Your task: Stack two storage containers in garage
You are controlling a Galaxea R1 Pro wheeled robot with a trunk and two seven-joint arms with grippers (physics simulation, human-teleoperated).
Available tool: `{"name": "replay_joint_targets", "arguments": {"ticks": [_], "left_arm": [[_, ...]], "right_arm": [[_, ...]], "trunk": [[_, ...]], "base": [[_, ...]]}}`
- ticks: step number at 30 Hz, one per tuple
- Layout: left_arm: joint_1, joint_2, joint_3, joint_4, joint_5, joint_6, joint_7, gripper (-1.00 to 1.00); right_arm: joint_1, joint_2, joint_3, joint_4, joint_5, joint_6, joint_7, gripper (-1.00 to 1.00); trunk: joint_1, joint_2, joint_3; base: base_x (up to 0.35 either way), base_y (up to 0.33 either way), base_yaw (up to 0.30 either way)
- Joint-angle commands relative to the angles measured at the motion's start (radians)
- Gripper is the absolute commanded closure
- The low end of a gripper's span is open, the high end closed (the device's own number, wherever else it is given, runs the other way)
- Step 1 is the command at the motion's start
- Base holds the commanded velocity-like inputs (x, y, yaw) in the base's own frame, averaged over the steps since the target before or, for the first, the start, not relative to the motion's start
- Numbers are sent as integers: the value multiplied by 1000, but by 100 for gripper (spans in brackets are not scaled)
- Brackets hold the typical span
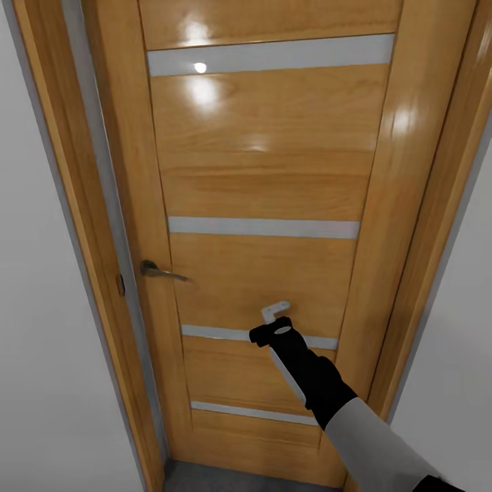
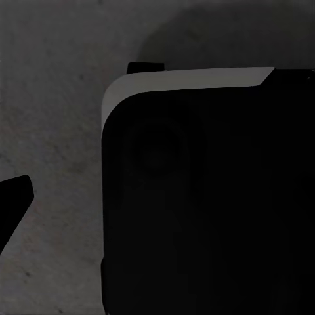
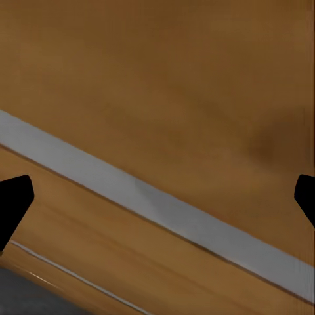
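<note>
Right pincer (image 1: 273, 321) released, black fingers (image 3: 14, 200) spread wide, empty, close against a glossy honey-wood door (image 1: 266, 184) crossed by flat grey bands (image 1: 263, 227). Curved metal lever handle (image 1: 161, 272) well apart. Left pincer: cannot tell, above rough grey mottled floor (image 2: 52, 125).

A glossy honey-coloured wooden door (image 1: 260, 205) is standing slightly ajar in its matching frame (image 1: 58, 205), filling most of the head view, with 4 pale grey horizontal strips (image 1: 263, 227) crossing its panels. A metal lever handle (image 1: 160, 272) is sticking out near the door's left edge, and ceiling lights are reflecting off the upper panels. Plain white walls (image 1: 34, 355) are flanking the frame on both sides.
</note>
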State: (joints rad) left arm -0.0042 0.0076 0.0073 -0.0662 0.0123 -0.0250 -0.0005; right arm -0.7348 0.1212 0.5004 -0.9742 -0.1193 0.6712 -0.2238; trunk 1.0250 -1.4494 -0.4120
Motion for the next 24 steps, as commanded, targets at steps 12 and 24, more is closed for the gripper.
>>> {"name": "replay_joint_targets", "arguments": {"ticks": [12,24], "left_arm": [[0,0,1,0,1,-3,-1,-100],[0,-1,1,0,0,-3,-1,-100]], "right_arm": [[-1,53,6,-9,93,5,-11,-100],[-73,53,15,81,81,-24,-11,-100]], "trunk": [[0,-1,-1],[0,-1,-1]], "base": [[0,0,0],[0,0,0]]}}
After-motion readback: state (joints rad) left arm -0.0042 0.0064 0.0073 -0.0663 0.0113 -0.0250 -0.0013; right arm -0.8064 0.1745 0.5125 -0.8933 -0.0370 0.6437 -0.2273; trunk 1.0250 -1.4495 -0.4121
